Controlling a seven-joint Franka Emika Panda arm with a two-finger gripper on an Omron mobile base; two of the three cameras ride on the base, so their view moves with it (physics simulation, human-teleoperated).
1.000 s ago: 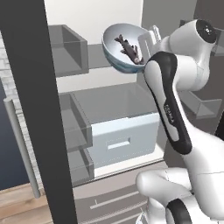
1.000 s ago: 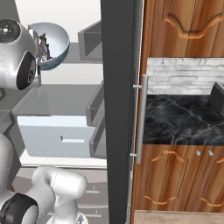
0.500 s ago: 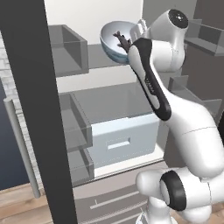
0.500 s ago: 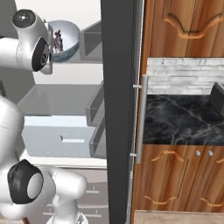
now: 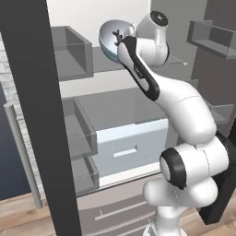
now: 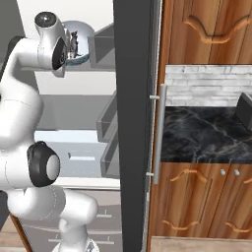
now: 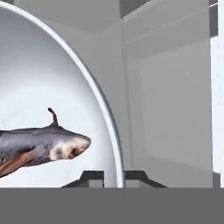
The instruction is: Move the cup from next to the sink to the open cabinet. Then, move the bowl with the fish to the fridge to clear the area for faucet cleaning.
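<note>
High inside the fridge (image 5: pixel 115 110), above its upper shelf, we find the gripper (image 7: pixel 114 176) pinching the rim of the bowl (image 5: pixel 108 38). We judge the edge grip keeps the fish (image 7: pixel 41 146) lying inside during placement.

A home kitchen is shown: an open fridge (image 5: pixel 115 133) with grey shelves is seen around the gripper (image 7: pixel 113 177), with wooden cabinets (image 6: pixel 206 34) and a black marble counter (image 6: pixel 206 133) alongside.
</note>
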